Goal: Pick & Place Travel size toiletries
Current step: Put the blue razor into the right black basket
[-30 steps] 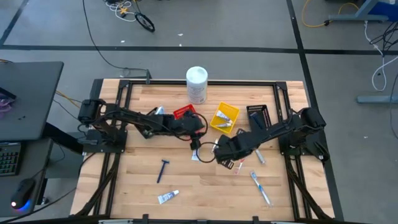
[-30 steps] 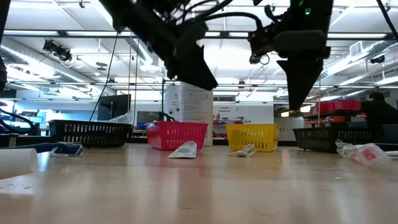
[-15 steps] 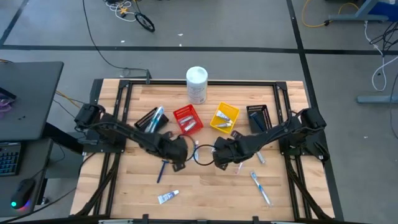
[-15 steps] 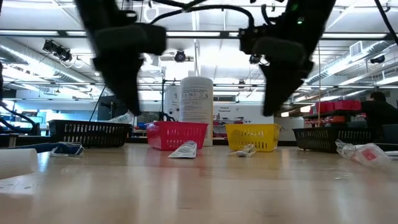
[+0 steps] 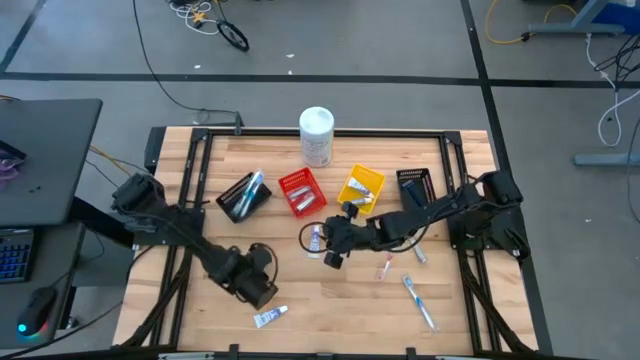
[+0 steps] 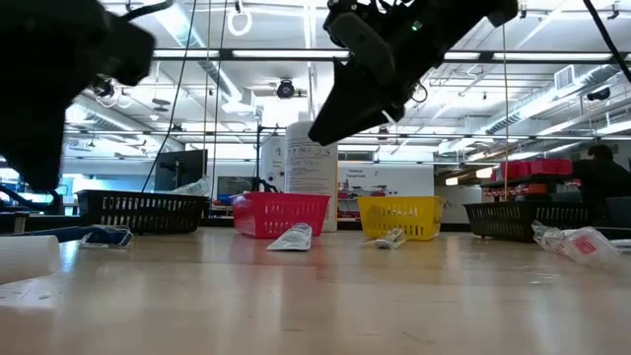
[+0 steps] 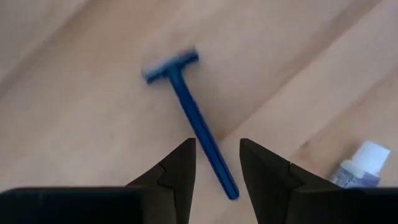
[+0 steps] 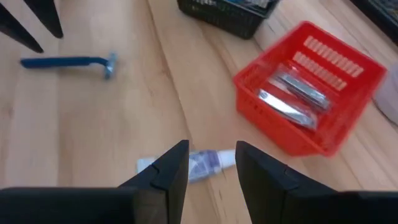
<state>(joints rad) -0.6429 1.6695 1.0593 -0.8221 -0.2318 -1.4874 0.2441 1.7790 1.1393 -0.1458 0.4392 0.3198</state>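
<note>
A dark blue razor (image 7: 186, 112) lies flat on the wooden table, its handle running in under my left gripper (image 7: 217, 146). That gripper points down over it, open, with a finger on either side of the handle, and covers the razor in the high view (image 5: 258, 285). A small white-blue toothpaste tube (image 8: 194, 165) lies on the table below my right gripper (image 8: 211, 152), which hangs open and slanted over it (image 5: 328, 250). Another tube (image 5: 270, 317) lies near the front edge. The red bin (image 8: 305, 99) holds silvery tubes.
At the back stand a white canister (image 5: 316, 135), a yellow bin (image 5: 360, 190) and two black bins (image 5: 243, 195) (image 5: 415, 185). A toothbrush (image 5: 420, 302) and small packets (image 5: 385, 265) lie on the right half.
My left gripper has swung from beside the red bin toward the table's near edge and left, turning to point down over the razor. My right gripper has gone toward the table's left and tipped from pointing down to a slant.
</note>
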